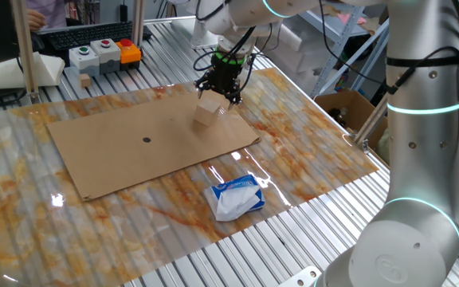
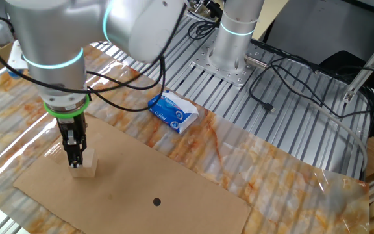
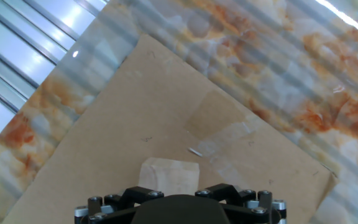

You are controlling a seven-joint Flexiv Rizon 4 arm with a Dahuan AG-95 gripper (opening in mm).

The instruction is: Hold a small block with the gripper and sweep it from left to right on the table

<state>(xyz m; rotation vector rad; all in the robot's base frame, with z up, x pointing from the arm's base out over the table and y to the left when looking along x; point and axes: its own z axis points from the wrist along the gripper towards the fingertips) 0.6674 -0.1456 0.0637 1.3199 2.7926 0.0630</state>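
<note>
The small block point(image 1: 206, 115) is a pale tan wooden cube on the brown cardboard sheet point(image 1: 134, 147), near the sheet's far right part. My gripper point(image 1: 213, 101) points straight down with its fingers open above the block. In the other fixed view the gripper point(image 2: 76, 162) has one finger in front of the block point(image 2: 87, 165), which rests on the sheet. In the hand view the block point(image 3: 169, 176) sits between the black jaws at the bottom edge. The marbled table point(image 1: 309, 151) lies under the sheet.
A white-and-blue tissue pack point(image 1: 236, 197) lies on the table in front of the sheet's right corner; it also shows in the other fixed view point(image 2: 173, 112). A button box point(image 1: 102, 54) stands at the back. The arm's base point(image 2: 229, 58) and cables point(image 2: 291, 97) are on the slats.
</note>
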